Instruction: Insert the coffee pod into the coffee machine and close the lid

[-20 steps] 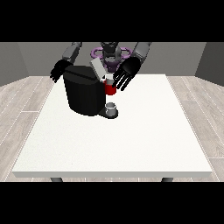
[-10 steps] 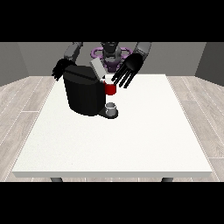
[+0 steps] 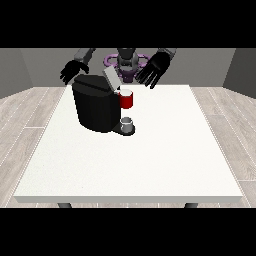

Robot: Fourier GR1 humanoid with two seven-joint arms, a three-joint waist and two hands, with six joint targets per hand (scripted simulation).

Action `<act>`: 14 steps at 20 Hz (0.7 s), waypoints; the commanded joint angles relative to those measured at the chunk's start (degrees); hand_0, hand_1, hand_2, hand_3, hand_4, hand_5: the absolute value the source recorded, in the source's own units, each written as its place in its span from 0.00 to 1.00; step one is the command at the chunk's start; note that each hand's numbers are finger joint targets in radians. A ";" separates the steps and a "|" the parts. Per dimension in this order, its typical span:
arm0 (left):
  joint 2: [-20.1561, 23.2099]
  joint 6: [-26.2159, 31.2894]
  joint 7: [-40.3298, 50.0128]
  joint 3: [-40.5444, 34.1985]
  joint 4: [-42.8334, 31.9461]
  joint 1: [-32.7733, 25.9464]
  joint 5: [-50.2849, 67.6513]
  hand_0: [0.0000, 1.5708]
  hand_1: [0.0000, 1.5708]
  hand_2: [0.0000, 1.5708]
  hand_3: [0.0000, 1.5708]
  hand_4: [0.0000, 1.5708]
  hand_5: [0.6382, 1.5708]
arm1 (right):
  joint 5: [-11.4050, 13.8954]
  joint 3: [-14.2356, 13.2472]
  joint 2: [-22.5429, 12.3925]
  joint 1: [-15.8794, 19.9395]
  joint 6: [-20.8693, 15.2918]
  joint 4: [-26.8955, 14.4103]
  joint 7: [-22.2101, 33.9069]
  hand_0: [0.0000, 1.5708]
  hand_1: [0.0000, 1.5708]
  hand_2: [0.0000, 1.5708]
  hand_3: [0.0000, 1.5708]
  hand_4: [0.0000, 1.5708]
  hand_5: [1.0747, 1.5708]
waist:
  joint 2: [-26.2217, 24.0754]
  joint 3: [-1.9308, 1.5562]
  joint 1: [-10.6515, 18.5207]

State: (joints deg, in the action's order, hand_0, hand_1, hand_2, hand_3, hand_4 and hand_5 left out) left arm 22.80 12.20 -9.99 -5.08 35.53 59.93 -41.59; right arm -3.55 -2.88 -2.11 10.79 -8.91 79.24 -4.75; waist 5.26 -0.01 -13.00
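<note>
From the front view, a black coffee machine point(image 3: 97, 107) stands on the far-left part of the white table point(image 3: 150, 160). Its grey lid point(image 3: 110, 80) is tilted up, open. A red thing at the machine point(image 3: 127, 99) sits at the machine's front, under the raised lid. Below it, on the machine's base, stands a small grey thing point(image 3: 127, 123) — whether this is the pod cannot be told, and no coffee pod shows plainly anywhere on the table.

The hand at the view's right point(image 3: 154, 71) hangs above the table's far edge, to the right of the lid and apart from it, its fingers spread wide and straight, holding nothing. The hand at the view's left point(image 3: 73, 70) hovers just behind the machine's top-left corner — fingers relaxed and pointing down, holding nothing.
</note>
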 commanded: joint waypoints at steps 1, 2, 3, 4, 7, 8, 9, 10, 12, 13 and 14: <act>-3.27 0.94 -0.38 -4.75 0.60 -2.85 6.14 0.00 0.00 0.00 0.00 0.00 1.00 | -1.18 -1.36 -0.28 -1.78 0.06 -0.54 0.63 0.00 0.00 0.00 0.00 0.25 1.00 | -5.04 0.02 4.10; -4.78 -2.01 -0.25 -7.18 0.08 -5.48 8.14 0.00 0.00 0.00 0.00 0.00 1.00 | -0.42 -0.45 0.03 -4.35 0.08 1.09 -1.11 0.00 0.00 0.00 0.00 0.28 1.00 | -6.52 0.06 3.22; -5.35 -1.34 0.51 -8.25 0.11 -5.07 9.49 0.00 0.00 0.00 0.00 0.00 1.00 | -0.85 -0.18 -0.13 -4.45 1.06 1.09 -0.85 0.00 0.00 0.00 0.00 0.31 1.00 | -7.05 0.04 3.38; -7.53 -1.63 -0.03 -10.22 0.31 -5.55 12.18 0.00 0.00 0.00 0.00 0.05 1.00 | -1.78 -1.50 -2.77 -3.96 2.99 1.20 0.23 0.00 0.00 0.00 0.00 0.31 1.00 | -8.00 0.06 3.39; -11.02 0.39 -3.70 -13.34 0.74 -10.88 17.61 0.00 0.00 0.00 0.00 0.15 1.00 | -0.65 -1.96 -5.10 -6.89 4.46 -0.24 -2.44 0.00 0.00 0.00 0.00 0.23 1.00 | -11.68 0.05 8.59; -11.47 0.80 -3.72 -14.48 0.49 -9.70 19.04 0.00 0.00 0.00 0.00 0.00 1.00 | 1.43 0.98 -2.31 -3.18 1.46 2.49 -0.02 0.00 0.00 0.00 0.00 0.25 1.00 | -11.65 0.11 8.54; -11.24 0.56 -3.85 -14.90 -0.13 -12.97 19.28 0.00 0.00 0.00 0.00 0.00 1.00 | -0.13 1.38 -3.25 -4.60 3.55 4.41 4.15 0.00 0.00 0.00 0.00 0.22 1.00 | -14.39 0.11 8.04; -12.61 0.40 -5.92 -14.56 0.23 -16.06 19.53 0.00 0.00 0.00 0.00 0.00 1.00 | -1.57 -0.12 -4.30 -4.70 5.04 4.33 2.17 0.00 0.00 0.00 0.00 0.24 1.00 | -15.20 0.07 9.86; -15.98 -0.11 -4.25 -14.72 1.06 -16.64 20.89 0.00 0.00 0.00 0.00 0.00 1.00 | -2.46 -1.52 -7.37 -2.86 6.88 3.95 5.35 0.00 0.00 0.00 0.00 0.16 1.00 | -17.69 0.05 12.11; -13.27 1.90 -6.60 -15.13 0.94 -20.34 21.20 0.00 0.00 0.00 0.00 0.00 1.00 | -1.73 0.41 -6.75 -5.57 7.25 6.21 5.99 0.00 0.00 0.00 0.00 0.08 1.00 | -19.46 0.07 11.48; -16.76 1.92 -4.68 -14.63 0.95 -20.18 21.85 0.00 0.00 0.00 0.00 0.12 1.00 | -0.74 -0.04 -6.09 -2.10 4.52 5.33 7.59 0.00 0.00 0.00 0.00 0.00 1.00 | -20.50 0.05 14.74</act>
State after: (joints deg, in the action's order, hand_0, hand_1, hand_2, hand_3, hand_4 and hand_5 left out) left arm 9.76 13.14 -14.32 -18.88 36.23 44.44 -22.38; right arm -4.73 -3.14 -7.31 6.78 -3.90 83.12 -0.91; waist -10.79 0.05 -2.35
